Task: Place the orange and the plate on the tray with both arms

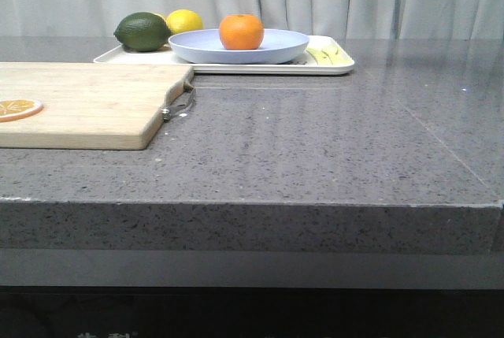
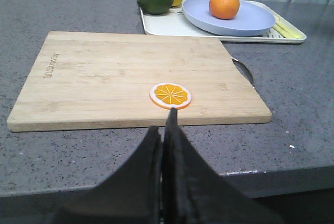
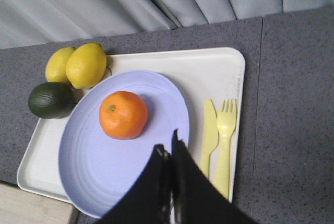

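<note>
We find the orange [image 3: 123,115] sitting on the plate [image 3: 99,177], a little off its middle, and the plate rests flat on the tray [image 3: 219,72] at the far side of the counter. Judging from that, both things are already where the task wants them.

We take the orange for firm, round and apt to roll, so we would grip it across its widest part. The plate looks stiff, light and smooth; we would take it by the rim, level, or the fruit slides.

Beside the plate on the tray lie a pale yellow knife [image 3: 210,132] and fork [image 3: 225,140]; two lemons [image 3: 86,65] and a dark green avocado [image 3: 50,99] sit at the other end.

Our right gripper [image 3: 169,148] hangs above the plate's near edge, fingers pressed together and holding nothing. Our left gripper [image 2: 164,130] is closed the same way, empty, over the counter edge, facing the wooden cutting board [image 2: 104,72] and its dried orange slice [image 2: 170,95].
</note>
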Controlling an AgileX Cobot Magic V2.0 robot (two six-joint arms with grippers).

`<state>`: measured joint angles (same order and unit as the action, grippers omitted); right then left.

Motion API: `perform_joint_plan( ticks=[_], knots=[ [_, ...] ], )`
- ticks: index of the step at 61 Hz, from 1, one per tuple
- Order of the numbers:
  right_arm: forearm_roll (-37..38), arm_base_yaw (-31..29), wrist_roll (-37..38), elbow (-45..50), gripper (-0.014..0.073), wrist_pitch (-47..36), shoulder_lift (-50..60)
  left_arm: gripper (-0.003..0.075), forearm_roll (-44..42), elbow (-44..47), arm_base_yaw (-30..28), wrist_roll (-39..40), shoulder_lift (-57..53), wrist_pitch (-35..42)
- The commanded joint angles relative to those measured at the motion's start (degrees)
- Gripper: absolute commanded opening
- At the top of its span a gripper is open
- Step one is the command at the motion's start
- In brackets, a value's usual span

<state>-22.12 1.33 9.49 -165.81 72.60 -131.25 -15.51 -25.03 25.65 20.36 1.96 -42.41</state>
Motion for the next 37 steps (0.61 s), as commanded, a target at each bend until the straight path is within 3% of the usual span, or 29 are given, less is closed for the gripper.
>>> perform_joint_plan(
  ticks=[1,10,22,37],
  knots=[
    [-0.72,0.08,-2.73,0.84,-0.0109,4.23,8.0,-0.0018,-0.35,-1.35,-0.12,0.55,0.74,4.25],
    [5.42,0.08,-6.64,12.36,-0.0109,4.16,17.43,-0.0018,-0.35,-1.35,-0.12,0.55,0.74,4.25],
    [16.99,-0.59,-9.14,37.31,-0.0112,3.97,32.92,-0.0018,-0.35,-1.35,-0.12,0.55,0.74,4.25],
    [21.34,-0.76,-11.13,65.1,-0.0112,-0.05,47.45,-0.0018,-0.35,-1.35,-0.12,0.55,0.74,4.25]
  ],
)
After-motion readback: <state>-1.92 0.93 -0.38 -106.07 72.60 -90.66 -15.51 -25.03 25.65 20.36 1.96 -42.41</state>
